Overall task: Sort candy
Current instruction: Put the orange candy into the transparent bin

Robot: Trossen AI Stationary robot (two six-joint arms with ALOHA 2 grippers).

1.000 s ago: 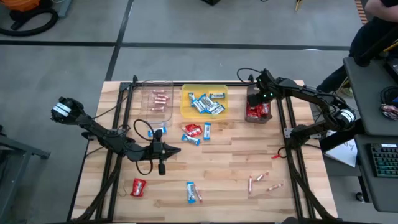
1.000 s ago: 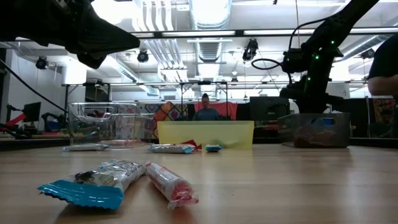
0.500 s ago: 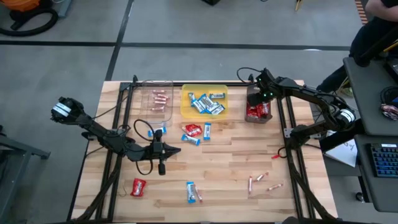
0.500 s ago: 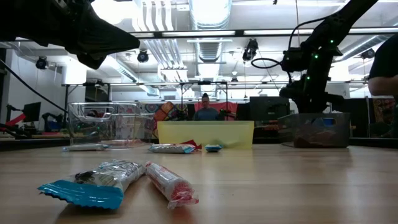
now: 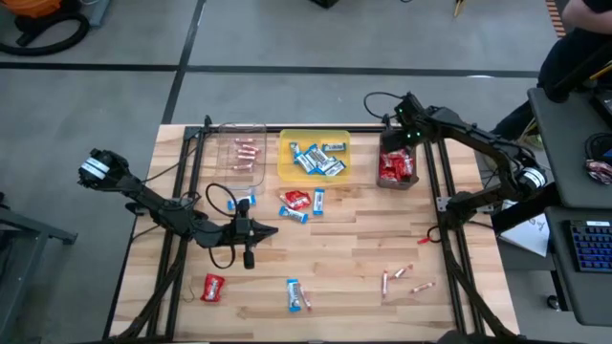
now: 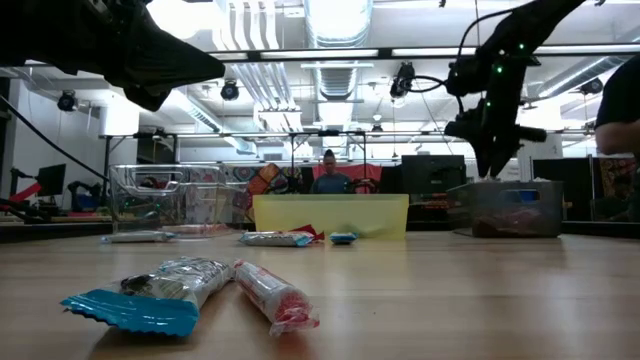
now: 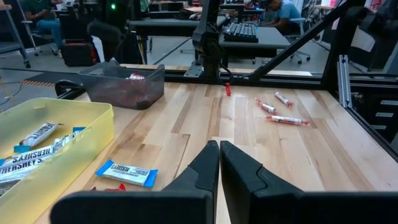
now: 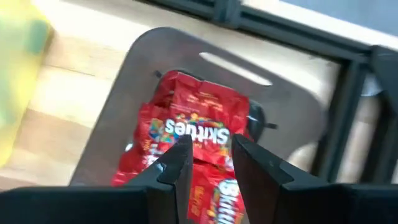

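My right gripper [image 8: 210,163] hangs open above the dark tray [image 5: 382,180] at the far right, pointing steeply down, with nothing between its fingers. Red packets [image 8: 193,124] lie piled in that tray. The yellow tray [image 5: 287,170] holds blue-and-white bars [image 5: 316,161]. The clear tray [image 5: 228,167] holds pinkish sticks [image 5: 248,149]. Loose candy lies flat on the table: a red packet [image 5: 295,199] and blue bars [image 5: 318,201] in the middle, and pinkish sticks [image 5: 402,277] near right. My left gripper [image 5: 271,230] waits shut and empty, level above the table's middle left.
Another red packet [image 5: 212,287] and a blue bar [image 5: 296,294] lie near the front edge. Black frame rails [image 5: 440,191] run along both sides and the far edge. A person [image 5: 574,57] sits at a desk beyond the right edge.
My right gripper has risen straight up from just over the dark tray and now hangs higher above it. The red packets stay in the tray.
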